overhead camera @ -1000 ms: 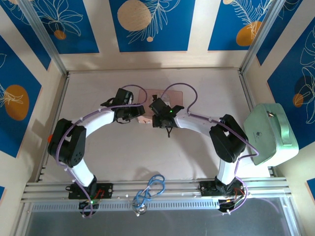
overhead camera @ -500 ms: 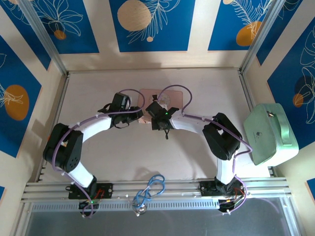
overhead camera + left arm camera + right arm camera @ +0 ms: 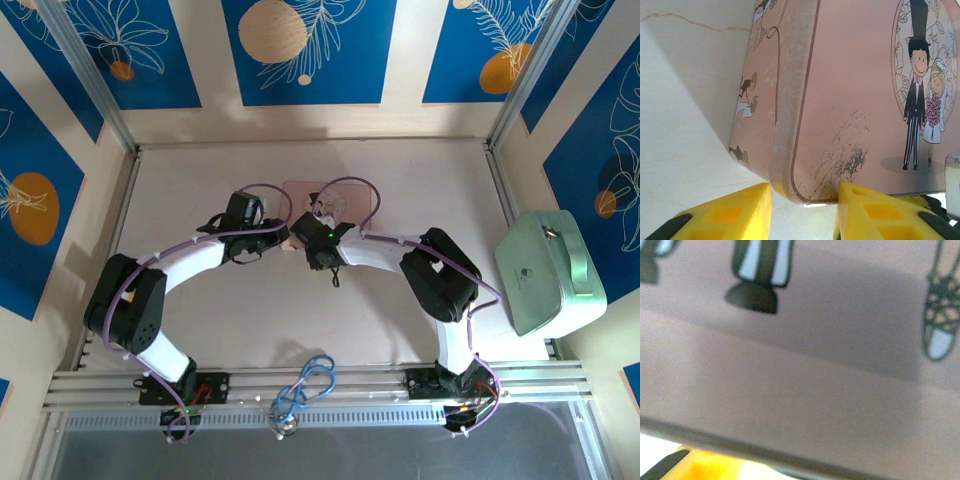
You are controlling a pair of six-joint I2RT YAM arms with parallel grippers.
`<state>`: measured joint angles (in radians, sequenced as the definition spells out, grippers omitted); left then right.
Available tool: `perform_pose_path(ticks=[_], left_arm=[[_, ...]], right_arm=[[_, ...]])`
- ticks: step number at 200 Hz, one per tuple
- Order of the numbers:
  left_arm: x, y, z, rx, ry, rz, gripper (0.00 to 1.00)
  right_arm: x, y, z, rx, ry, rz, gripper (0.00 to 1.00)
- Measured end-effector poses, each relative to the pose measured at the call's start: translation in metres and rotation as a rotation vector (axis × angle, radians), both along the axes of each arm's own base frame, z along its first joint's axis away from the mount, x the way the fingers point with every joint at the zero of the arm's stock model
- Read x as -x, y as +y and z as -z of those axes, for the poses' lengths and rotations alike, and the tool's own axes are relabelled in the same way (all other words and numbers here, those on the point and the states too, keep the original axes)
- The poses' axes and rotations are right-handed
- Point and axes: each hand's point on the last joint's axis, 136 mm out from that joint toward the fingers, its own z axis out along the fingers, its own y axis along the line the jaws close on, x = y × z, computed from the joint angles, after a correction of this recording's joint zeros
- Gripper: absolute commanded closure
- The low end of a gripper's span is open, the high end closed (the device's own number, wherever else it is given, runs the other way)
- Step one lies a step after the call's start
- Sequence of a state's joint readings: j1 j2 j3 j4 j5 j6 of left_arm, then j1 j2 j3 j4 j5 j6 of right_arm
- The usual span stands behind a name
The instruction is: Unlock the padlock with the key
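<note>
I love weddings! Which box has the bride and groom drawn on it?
The pink box in the middle of the table; its lid shows the cartoon couple. The mint-green case at the right edge has a handle but no couple.

Top cam: my arms cover a good chunk of the pink box (image 3: 300, 192). Right wrist cam sits so close the box is pure blur, and a yellow finger (image 3: 725, 215) of the right gripper is cropped by the bottom edge
</note>
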<state>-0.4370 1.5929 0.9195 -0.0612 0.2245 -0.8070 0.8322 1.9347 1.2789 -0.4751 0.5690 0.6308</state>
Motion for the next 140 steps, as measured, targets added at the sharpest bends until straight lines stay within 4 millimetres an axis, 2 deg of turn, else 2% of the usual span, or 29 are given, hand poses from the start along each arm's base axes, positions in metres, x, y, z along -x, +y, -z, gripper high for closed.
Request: perform_pose_path(ticks=[30,65,102,140], left_arm=[[0.003,0.0,0.0,0.002,0.003,0.003,0.64],[0.008,0.0,0.002,0.005,0.015,0.009,0.65],[0.01,0.001,0.004,0.005,0.021,0.006,0.65],[0.02,0.005,0.015,-0.009,0.067,-0.002,0.65]], right_arm=[[-0.003,-0.001,-0.004,0.032,-0.004,0.009,0.79],[-0.004,-0.001,-0.003,0.089,-0.006,0.017,0.85],[0.0,-0.007,-0.005,0.158,0.008,0.036,0.9],[0.004,-0.007,-0.007,0.22,0.021,0.052,0.88]])
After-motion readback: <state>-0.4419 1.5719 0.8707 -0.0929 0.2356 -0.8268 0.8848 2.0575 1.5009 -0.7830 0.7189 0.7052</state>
